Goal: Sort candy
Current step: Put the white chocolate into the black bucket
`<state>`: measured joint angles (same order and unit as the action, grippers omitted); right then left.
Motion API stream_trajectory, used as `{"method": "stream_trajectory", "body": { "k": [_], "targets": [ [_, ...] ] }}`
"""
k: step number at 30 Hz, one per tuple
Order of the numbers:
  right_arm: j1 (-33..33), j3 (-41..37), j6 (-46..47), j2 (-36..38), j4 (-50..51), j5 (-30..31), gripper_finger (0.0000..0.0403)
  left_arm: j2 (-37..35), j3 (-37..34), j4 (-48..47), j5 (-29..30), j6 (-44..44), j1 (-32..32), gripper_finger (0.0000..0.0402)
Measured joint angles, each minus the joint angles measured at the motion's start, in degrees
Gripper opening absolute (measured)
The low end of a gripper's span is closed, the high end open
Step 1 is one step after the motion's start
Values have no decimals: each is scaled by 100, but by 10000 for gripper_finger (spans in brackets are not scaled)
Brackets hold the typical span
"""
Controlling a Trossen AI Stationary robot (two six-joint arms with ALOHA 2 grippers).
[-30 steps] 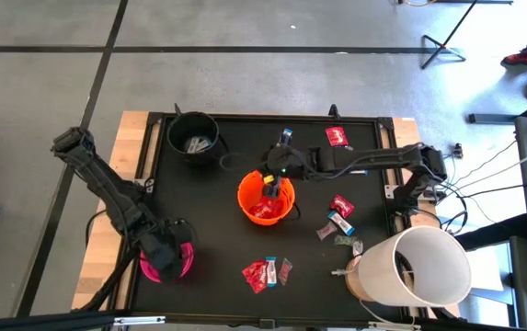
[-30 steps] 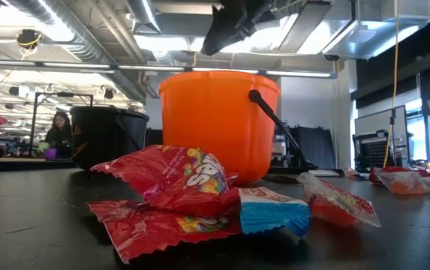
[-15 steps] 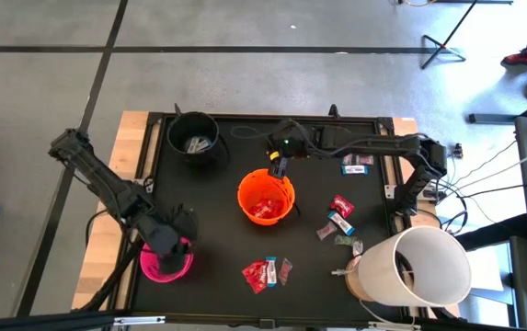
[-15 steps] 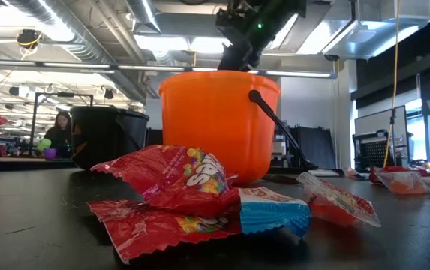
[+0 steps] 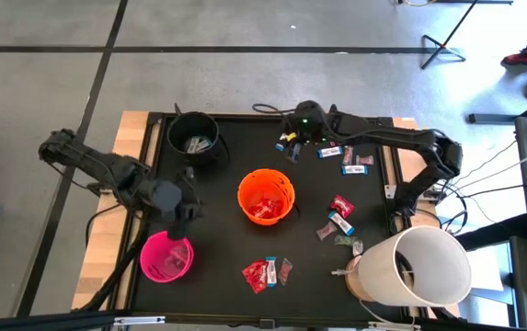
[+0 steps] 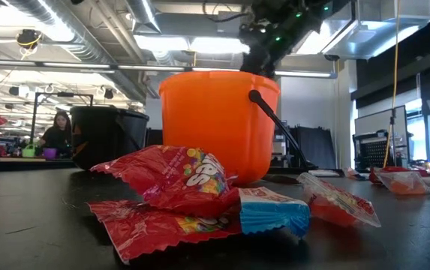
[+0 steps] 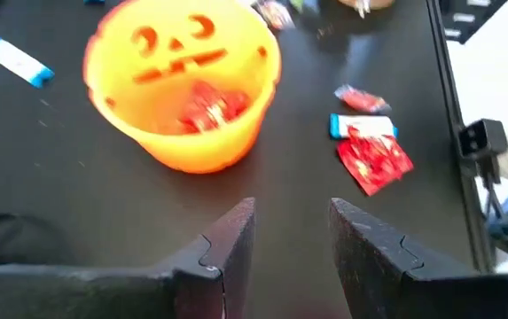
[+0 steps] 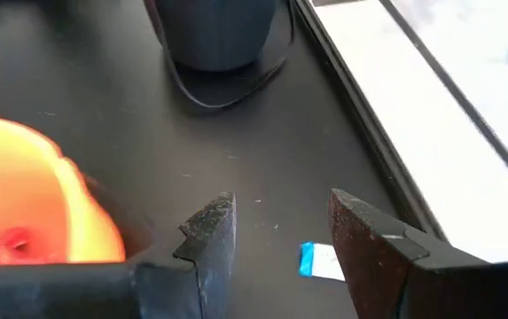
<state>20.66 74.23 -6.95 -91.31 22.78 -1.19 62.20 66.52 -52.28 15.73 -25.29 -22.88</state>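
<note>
Candy lies scattered on the black table: red packets with a blue-and-white bar (image 5: 265,271) at the near middle, a mixed group (image 5: 339,223) at the right, and two blue-and-white bars (image 5: 344,160) at the far right. The orange bucket (image 5: 266,196) holds red packets (image 7: 211,106). My left gripper (image 5: 186,210) hangs open above the table between the pink bucket (image 5: 166,258) and the orange one, with nothing between its fingers (image 7: 236,232). My right gripper (image 5: 291,145) stands open near the far edge. A small blue candy (image 8: 320,261) lies on the table below it.
A black bucket (image 5: 194,136) stands at the far left with wrappers inside. A large white bucket (image 5: 418,268) stands at the near right corner. The raised table frame (image 5: 387,175) runs along the right side. A person (image 6: 55,133) sits in the room beyond.
My left gripper has risen out of the pink bucket, gone toward the far edge and the orange bucket, and rolled. My right gripper has swung away from over the orange bucket toward the table's far edge. Both stay open.
</note>
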Motion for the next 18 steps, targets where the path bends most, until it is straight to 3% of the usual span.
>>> {"method": "stream_trajectory", "body": {
  "k": [8,18],
  "targets": [
    [42,-1101,200,733,-1004,-42,179,-794,-1041,1032,50,488,286,135],
    [955,-2001,666,879,-2387,-639,179,-2351,-2480,2869,1119,944,604,135]
  ]
}}
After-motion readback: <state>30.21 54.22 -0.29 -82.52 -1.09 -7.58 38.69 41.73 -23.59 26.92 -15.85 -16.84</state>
